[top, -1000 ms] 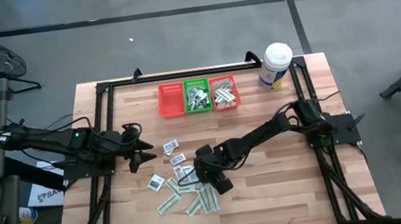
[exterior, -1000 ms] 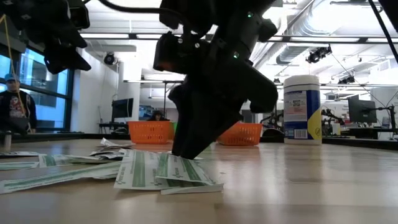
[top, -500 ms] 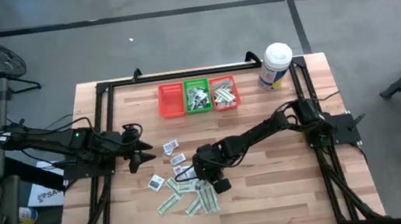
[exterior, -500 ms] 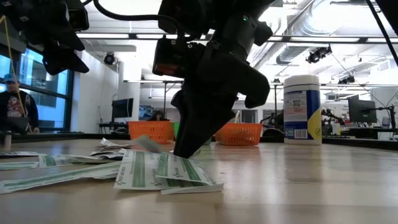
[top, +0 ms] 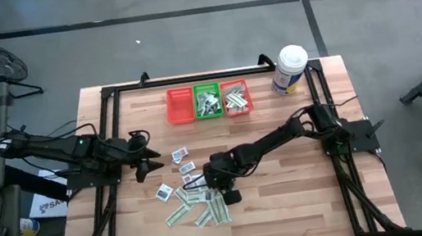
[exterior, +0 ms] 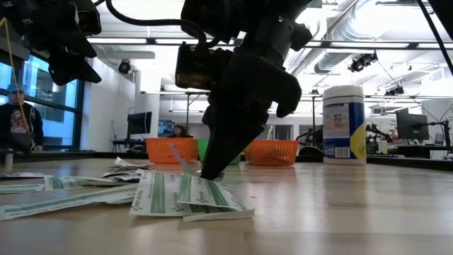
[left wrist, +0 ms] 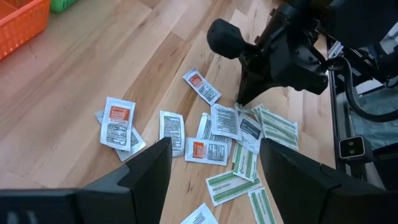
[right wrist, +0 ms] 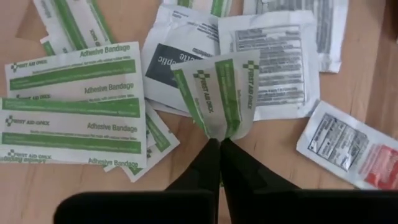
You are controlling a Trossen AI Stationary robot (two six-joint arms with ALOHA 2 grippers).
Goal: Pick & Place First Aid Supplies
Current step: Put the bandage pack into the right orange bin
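Several first aid supplies (top: 193, 199) lie loose on the wooden table: white printed packets (right wrist: 283, 59) and green-and-white strips (right wrist: 74, 109). My right gripper (right wrist: 219, 144) reaches down into the pile and is shut on one green-and-white strip (right wrist: 216, 93). The low view shows that gripper (exterior: 210, 172) with its tips at table height and the strip (exterior: 177, 156) sticking up beside them. My left gripper (top: 151, 161) hovers open at the table's left, above the table and apart from the pile. My right gripper pinches the strip's short end (right wrist: 217, 132) between its two fingertips (right wrist: 208, 155). The fingers come steeply from above. The strip is bent along its length. Its held end is near the tabletop and its free end (exterior: 172, 147) tilts up over the neighbouring packets.
Two red mesh baskets (top: 180, 106) (top: 236, 98) flank a green one (top: 208, 100) at the table's far edge. A white tub (top: 289, 70) stands at the far right. Bare wood lies to the right of the pile. A person (exterior: 15, 124) is in the room behind.
My right gripper has stayed over the pile, rolled its wrist and shut on the strip's end. The strip's free end has lifted off the pile and now stands tilted up. The other packets have not moved.
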